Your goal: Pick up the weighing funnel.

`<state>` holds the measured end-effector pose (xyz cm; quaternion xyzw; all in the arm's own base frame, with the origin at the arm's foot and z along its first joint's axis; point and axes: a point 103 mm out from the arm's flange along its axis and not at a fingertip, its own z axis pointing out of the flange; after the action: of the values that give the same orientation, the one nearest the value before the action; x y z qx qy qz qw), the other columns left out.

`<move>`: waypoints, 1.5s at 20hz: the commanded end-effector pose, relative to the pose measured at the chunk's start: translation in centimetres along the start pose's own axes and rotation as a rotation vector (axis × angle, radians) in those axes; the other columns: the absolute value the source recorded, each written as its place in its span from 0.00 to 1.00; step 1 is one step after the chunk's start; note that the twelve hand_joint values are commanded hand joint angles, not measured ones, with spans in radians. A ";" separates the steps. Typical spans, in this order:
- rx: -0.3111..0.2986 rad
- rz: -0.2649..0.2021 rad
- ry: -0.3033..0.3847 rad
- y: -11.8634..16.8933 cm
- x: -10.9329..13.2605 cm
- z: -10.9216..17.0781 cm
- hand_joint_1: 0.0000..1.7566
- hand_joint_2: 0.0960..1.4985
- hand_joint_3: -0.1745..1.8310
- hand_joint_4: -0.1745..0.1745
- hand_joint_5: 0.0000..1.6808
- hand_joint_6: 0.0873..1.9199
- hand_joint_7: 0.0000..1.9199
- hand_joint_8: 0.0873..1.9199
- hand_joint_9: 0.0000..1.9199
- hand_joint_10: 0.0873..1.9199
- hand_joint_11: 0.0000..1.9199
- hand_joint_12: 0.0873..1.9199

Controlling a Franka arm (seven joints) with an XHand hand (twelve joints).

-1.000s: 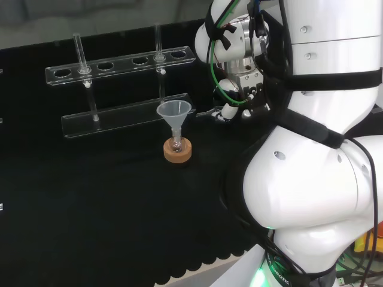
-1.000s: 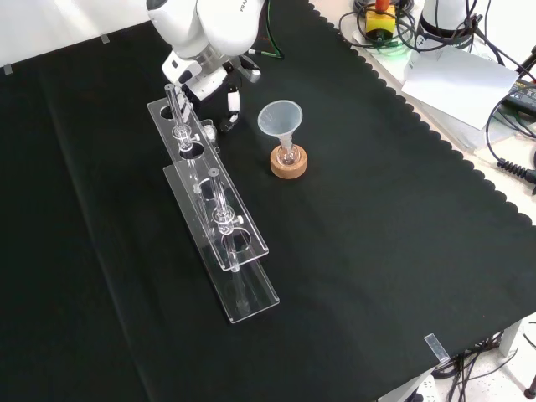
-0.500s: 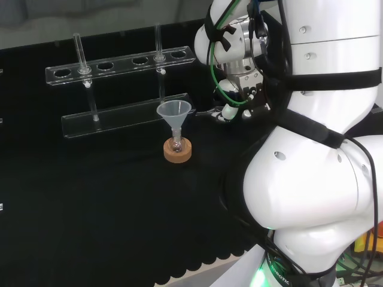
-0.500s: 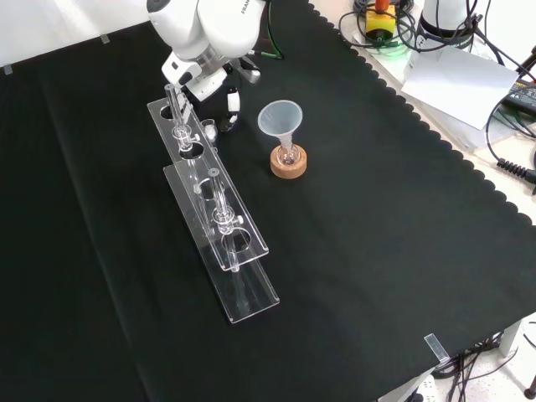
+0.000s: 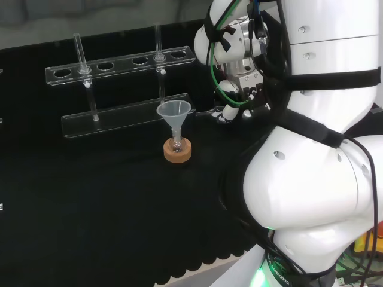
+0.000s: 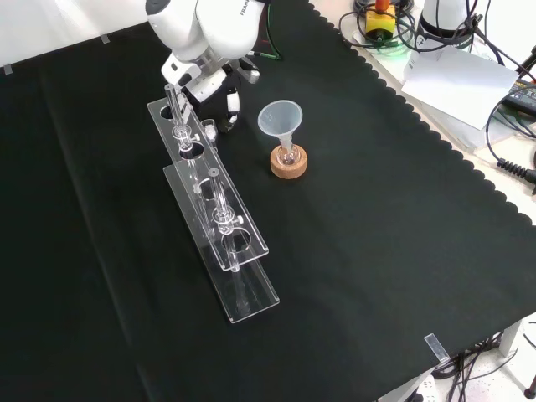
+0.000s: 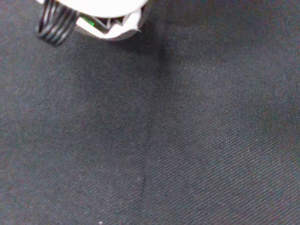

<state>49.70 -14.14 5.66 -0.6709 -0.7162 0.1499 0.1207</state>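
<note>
Black cloth (image 6: 377, 251): upper left of my front view, the hand (image 6: 231, 105) is beside the rack (image 6: 219, 226); I cannot tell its grip.

Arm link (image 6: 219, 25): a few dark letters are showing on the white casing at the front view's top edge; the frame is cutting the word off, so it is not reading whole.
Rack (image 6: 219, 219): its clear plates are carrying no legible marks.
Funnel (image 6: 280, 119): its cone is showing no readable scale.
Cloth (image 6: 377, 251): no sign or number is showing on it.
</note>
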 end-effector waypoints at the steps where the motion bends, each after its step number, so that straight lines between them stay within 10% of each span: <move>1: 0.006 0.000 0.001 0.0 0.3 0.1 0.56 0.36 0.44 0.51 0.38 0.49 0.16 0.34 0.30 0.28 0.18 0.68; 7: -0.009 -0.005 0.004 0.0 -0.1 0.3 0.55 0.36 0.44 0.56 0.42 0.50 0.15 0.34 0.31 0.28 0.18 0.68; 9: -0.026 0.002 -0.015 -0.1 -0.1 0.1 0.58 0.46 0.38 0.85 0.56 0.49 0.17 0.34 0.32 0.28 0.19 0.68; 12: -0.046 0.016 -0.028 -0.4 -0.5 -0.4 0.61 0.45 0.42 0.99 0.65 0.48 0.20 0.32 0.36 0.26 0.21 0.67; 30: -0.078 0.089 0.082 -3.6 -3.3 -3.3 0.62 0.42 0.43 1.00 0.69 0.44 0.23 0.31 0.39 0.25 0.25 0.65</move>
<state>48.50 -16.69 8.98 -0.7013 -0.6949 0.1201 0.1046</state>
